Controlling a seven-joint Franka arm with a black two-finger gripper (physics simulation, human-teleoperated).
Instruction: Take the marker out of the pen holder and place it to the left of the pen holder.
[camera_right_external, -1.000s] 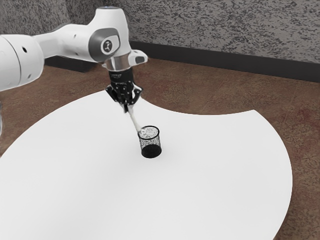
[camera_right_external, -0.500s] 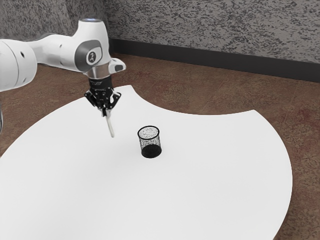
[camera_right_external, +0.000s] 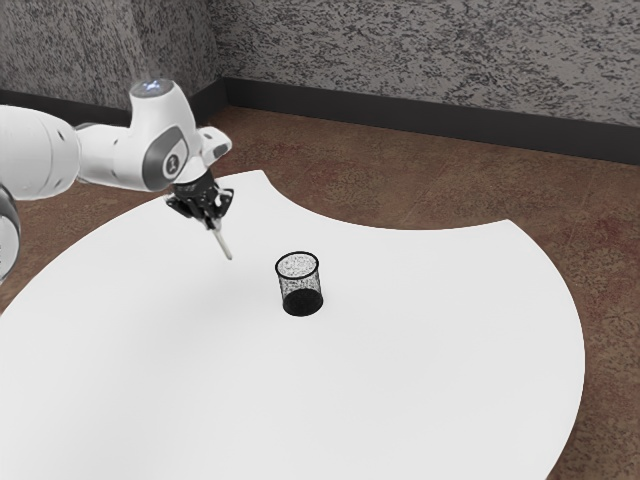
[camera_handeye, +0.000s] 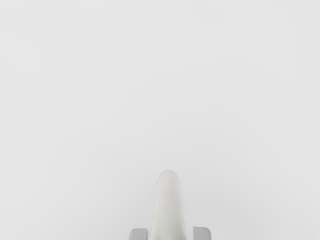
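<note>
My gripper (camera_right_external: 212, 222) is above the white table at the exterior view's left, shut on the white marker (camera_right_external: 224, 244). The marker hangs aslant beneath the hand, its free end down and toward the exterior view's right. Upright on the table stands the black mesh pen holder (camera_right_external: 301, 285), apart from the marker on the exterior view's right. In the wrist view, the marker (camera_handeye: 169, 207) extends out from between the grey fingertips of the gripper (camera_handeye: 170, 234), with plain white surface behind it.
The white table (camera_right_external: 420, 350) has a curved edge, with a concave cutout on its far side beyond the pen holder. Past it lie the brown floor (camera_right_external: 400, 180) and a textured grey wall (camera_right_external: 430, 50).
My hand has carried the marker up out of the pen holder and toward the exterior view's left. Lately the hand has tilted, with the marker slanting more. The pen holder has stayed in place.
</note>
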